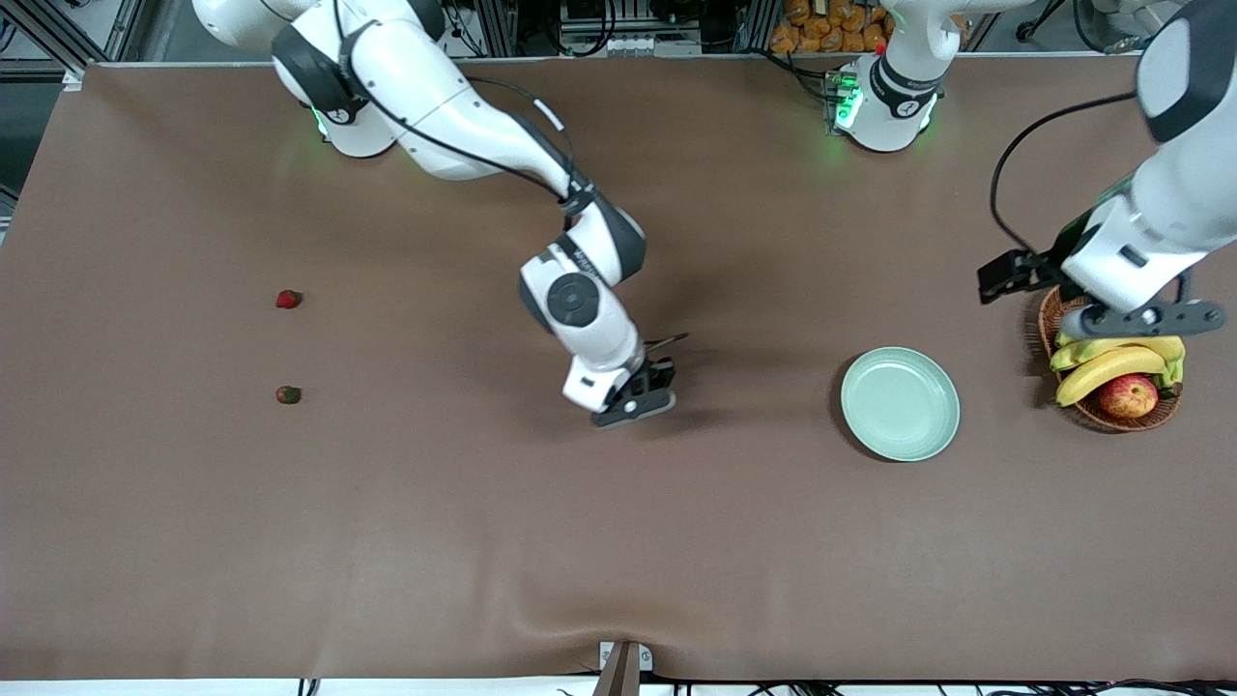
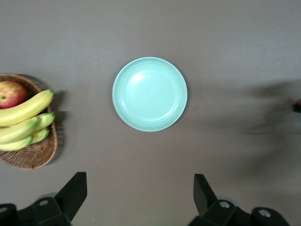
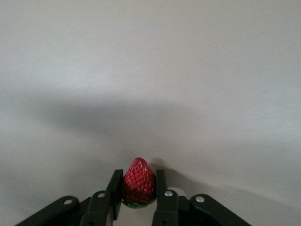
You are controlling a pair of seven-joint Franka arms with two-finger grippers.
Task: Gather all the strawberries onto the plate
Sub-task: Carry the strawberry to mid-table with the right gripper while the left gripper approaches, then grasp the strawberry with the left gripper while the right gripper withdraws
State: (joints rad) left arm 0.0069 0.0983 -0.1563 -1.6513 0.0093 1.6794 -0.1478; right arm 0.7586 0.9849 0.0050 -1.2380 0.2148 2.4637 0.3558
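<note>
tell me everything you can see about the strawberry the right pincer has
The strawberry is small, bright red and cone-shaped, its skin dotted with seeds, and a bit of green cap shows at its base. It sits clamped between the two black fingers of the right pincer, tip pointing away from the wrist. It is held above bare brown tabletop, short of the plate. In the front view the pincer hides it. Nothing else touches it.

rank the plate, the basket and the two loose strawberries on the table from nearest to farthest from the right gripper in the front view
From the right gripper, which holds a strawberry over the table's middle:
1. plate, toward the left arm's end.
2 and 3. the two loose strawberries, toward the right arm's end: nearer-camera strawberry and upper strawberry; too close to call.
4. basket, under the left gripper at the left arm's end.
</note>
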